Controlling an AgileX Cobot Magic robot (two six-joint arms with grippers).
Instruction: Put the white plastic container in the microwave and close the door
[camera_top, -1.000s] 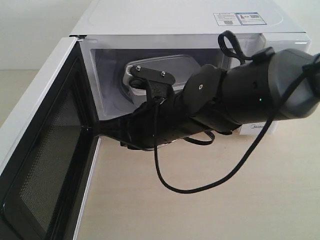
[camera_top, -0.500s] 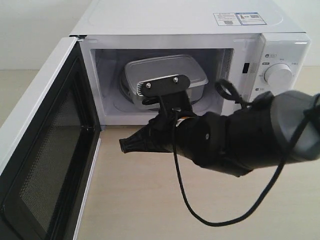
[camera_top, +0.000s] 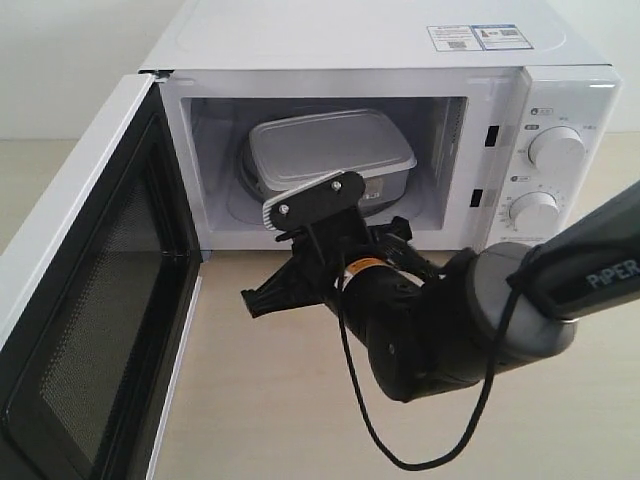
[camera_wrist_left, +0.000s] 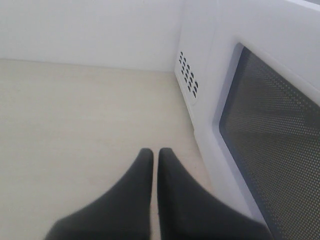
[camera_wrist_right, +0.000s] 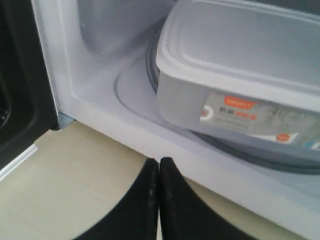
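Right claw (camera_wrist_right: 159, 166): fingers pressed together, tips meeting, nothing between them. It hangs over the tabletop (camera_top: 280, 420) just outside the microwave (camera_top: 350, 40), close to the front sill of the cavity and touching nothing that can be seen.

Left claw (camera_wrist_left: 152, 154): fingers drawn almost together with only a thin slit between them, and empty. It sits above the tabletop beside the outer face of the door (camera_top: 90, 280), near the dark dotted window.

White plastic container (camera_top: 330, 150): inside the cavity, resting flat on the glass turntable (camera_wrist_right: 225, 142), lid on. Translucent white, rounded corners, flat lid with a raised rim. One long side faces the opening and carries a small red-and-white label (camera_wrist_right: 250, 116).

Door swung wide open to the left, black mesh inner face showing.

Writing: "PiPER" in white on the right arm (camera_top: 610, 272). Label print on the container is too blurred to read. Two stickers (camera_top: 475, 37) on the microwave's top, print too small. Two round white knobs (camera_top: 557, 148) on the control panel, markings illegible.
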